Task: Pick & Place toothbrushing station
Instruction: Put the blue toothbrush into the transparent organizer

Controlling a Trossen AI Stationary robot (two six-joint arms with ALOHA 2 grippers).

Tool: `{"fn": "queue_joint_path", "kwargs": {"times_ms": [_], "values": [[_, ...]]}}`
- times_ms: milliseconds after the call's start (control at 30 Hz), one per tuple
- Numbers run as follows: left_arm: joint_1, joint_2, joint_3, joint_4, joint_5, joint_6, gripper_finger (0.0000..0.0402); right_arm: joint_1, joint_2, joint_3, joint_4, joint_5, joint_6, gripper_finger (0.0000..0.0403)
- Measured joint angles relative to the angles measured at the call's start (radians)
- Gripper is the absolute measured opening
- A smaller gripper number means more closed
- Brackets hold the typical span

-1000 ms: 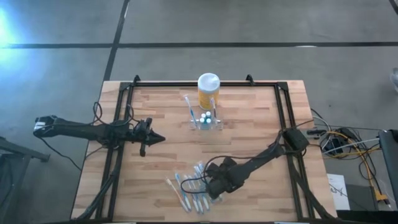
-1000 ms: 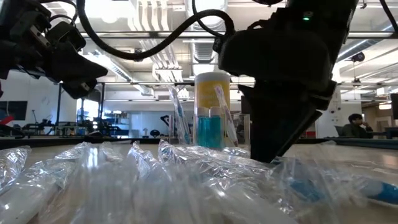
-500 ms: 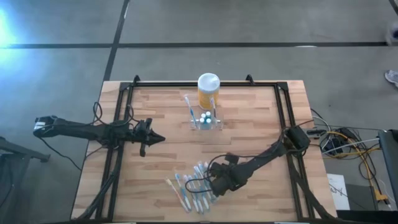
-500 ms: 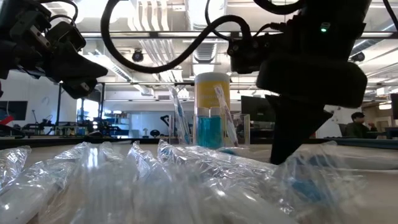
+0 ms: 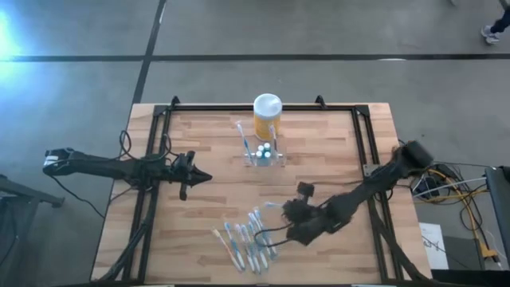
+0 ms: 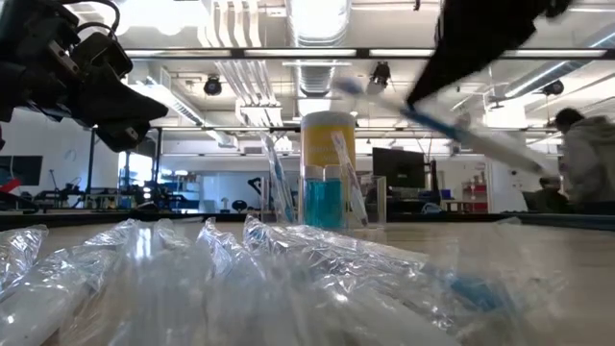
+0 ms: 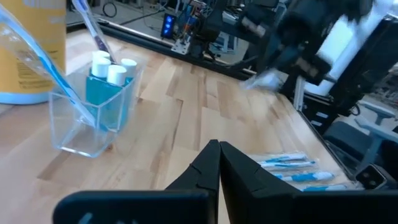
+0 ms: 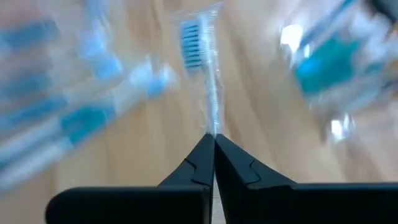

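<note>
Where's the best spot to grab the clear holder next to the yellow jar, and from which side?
Probably the holder's right end wall, from above, with one finger inside and one outside. That end has just one toothbrush in it. The bottles and the other brush crowd the rest, and the jar blocks the far side.

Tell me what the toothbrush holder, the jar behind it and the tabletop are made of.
Toothbrushing station: clear, glossy plastic by the look; the table shows through its walls. Yellow jar: probably plastic, with a white lid. Table: pale wood in glued strips, visible grain, satin finish.
</note>
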State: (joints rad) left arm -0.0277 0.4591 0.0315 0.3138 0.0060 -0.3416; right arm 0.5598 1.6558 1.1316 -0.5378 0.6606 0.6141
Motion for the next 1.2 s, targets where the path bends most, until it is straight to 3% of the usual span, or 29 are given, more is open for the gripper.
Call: {"fn": "queue_joint_path", "kwargs": {"times_ms": [267, 367, 533, 667, 867, 1000, 1200], "values": [[0.000, 0.000, 0.000, 0.009, -0.017, 0.026, 0.0014, -0.009, -0.299, -0.412, 0.811, -0.038, -0.438, 0.0007], [0.000, 0.000, 0.000, 0.010, -0.018, 0.033, 0.0014, -0.027, -0.346, -0.543, 1.090, -0.066, -0.572, 0.0007], [0.000, 0.000, 0.000, 0.026, -0.027, 0.071, 0.0014, -0.075, -0.360, -0.697, 1.400, -0.097, -0.671, 0.0007], [0.000, 0.000, 0.000, 0.056, -0.034, 0.110, 0.0010, -0.146, -0.333, -0.760, 1.532, -0.166, -0.705, 0.0008], [-0.021, 0.025, 0.001, 0.152, -0.027, 0.197, 0.0018, -0.260, -0.283, -0.775, 1.668, -0.426, -0.667, 0.0008], [-0.042, 0.068, 0.035, 0.169, -0.026, 0.210, 0.0043, -0.322, -0.252, -0.733, 1.714, -0.565, -0.691, 0.0008], [-0.061, 0.178, 0.125, 0.167, -0.066, 0.164, 0.0104, -0.399, -0.124, -0.639, 1.701, -0.689, -0.706, 0.0008]]}}
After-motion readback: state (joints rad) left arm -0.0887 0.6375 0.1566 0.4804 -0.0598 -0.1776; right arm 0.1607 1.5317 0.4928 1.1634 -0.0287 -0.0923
